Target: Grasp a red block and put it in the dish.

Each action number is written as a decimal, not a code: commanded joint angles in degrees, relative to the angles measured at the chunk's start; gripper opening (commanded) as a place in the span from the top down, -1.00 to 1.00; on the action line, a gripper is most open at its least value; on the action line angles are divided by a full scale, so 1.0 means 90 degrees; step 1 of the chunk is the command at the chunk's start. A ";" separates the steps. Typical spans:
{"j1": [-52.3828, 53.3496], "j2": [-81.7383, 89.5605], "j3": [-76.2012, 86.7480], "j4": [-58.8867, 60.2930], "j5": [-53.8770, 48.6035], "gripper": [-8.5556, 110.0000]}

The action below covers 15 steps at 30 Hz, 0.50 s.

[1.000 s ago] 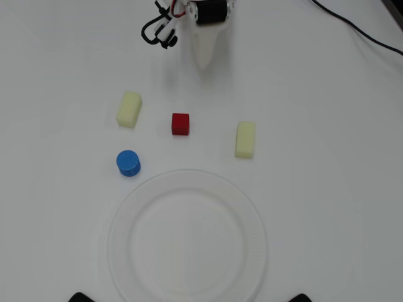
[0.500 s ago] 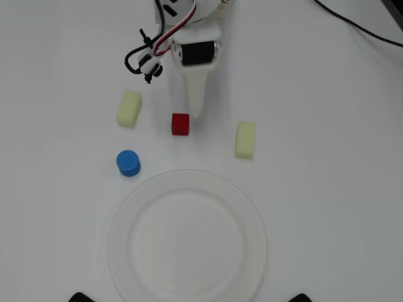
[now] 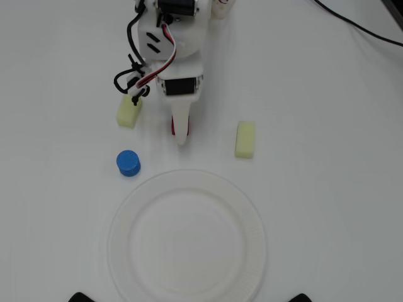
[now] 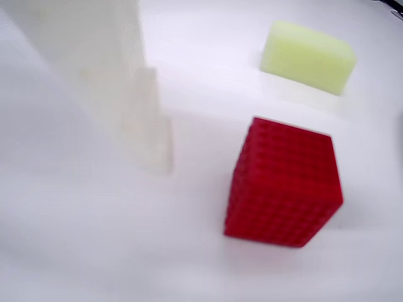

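In the overhead view the white arm reaches down from the top edge, and its gripper [image 3: 181, 139] hangs over the spot where the red block [image 3: 172, 128] sits, so that only thin slivers of red show on either side of the long white finger [image 3: 181, 123]. The wrist view shows the red block [image 4: 283, 181] resting on the white table [image 4: 75, 251], with 1 pale finger [image 4: 135, 110] standing to its left and clear of it, a strip of bare table between them. The second finger does not show in either view, so I cannot tell whether the jaws are spread or closed; nothing visible is pinching the block. The dish [image 3: 119, 245], a wide white paper plate with a ribbed rim, lies nearer the bottom of the overhead view, well apart from the block, and nothing lies in it. A blue cylinder [image 3: 128, 163] stands just beyond the plate's upper left rim. 2 pale yellow blocks lie on the table: 1 yellow block [image 3: 128, 112] to the left of the arm, partly under the bundle of black and red wires [image 3: 135, 78], and the other yellow block [image 3: 245, 139] to the right of the gripper. The wrist view catches 1 of them as a pale yellow block [image 4: 308, 56] beyond the red block. A black cable [image 3: 359, 28] crosses the upper right corner of the table.
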 commanded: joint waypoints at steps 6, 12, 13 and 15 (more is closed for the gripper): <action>-0.0010 -0.0225 0.0068 -0.0518 -0.0127 0.34; -0.0029 -0.0498 0.0068 -0.0693 -0.0195 0.37; -0.0029 -0.0537 0.0068 -0.0723 -0.0215 0.38; -0.0029 -0.0615 0.0068 -0.0762 -0.0244 0.40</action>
